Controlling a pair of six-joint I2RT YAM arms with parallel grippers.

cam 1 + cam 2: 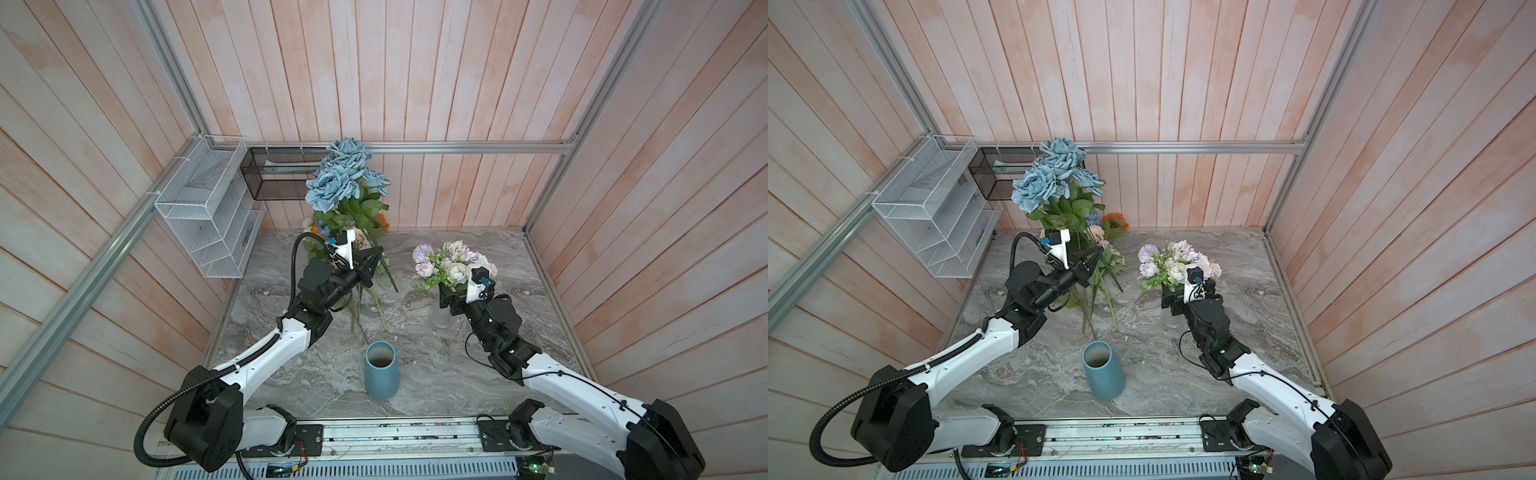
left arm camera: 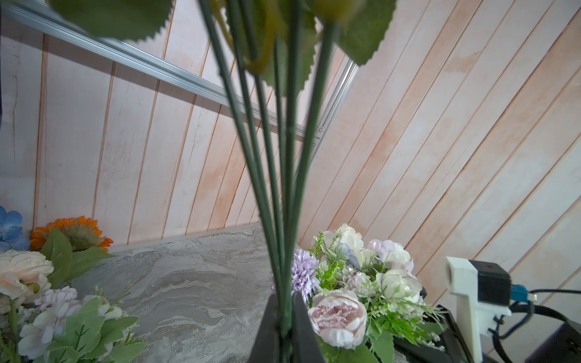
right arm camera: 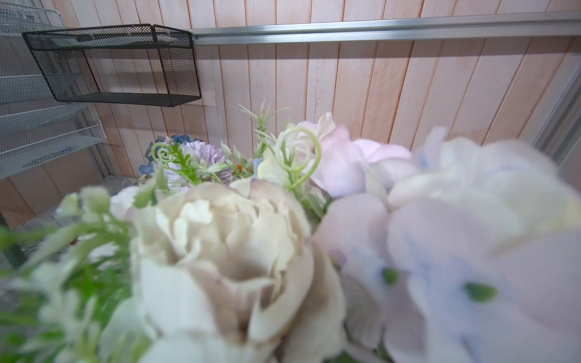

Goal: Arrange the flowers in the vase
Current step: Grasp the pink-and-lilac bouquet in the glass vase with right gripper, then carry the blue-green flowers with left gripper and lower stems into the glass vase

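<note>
My left gripper is shut on the green stems of a dusty-blue rose spray, which it holds upright above the back left of the table. More flowers lie under it, among them an orange sunflower and a peach rose. The empty blue vase stands upright at the front middle. My right gripper stands with its jaws wide at the base of a white and lilac bouquet in a frosted glass jar. Blooms hide its fingers in the right wrist view.
A white wire rack and a black mesh basket hang on the back left walls. Wood-panel walls and an aluminium frame rail close in the marble table. Loose stems lie between the left arm and the vase.
</note>
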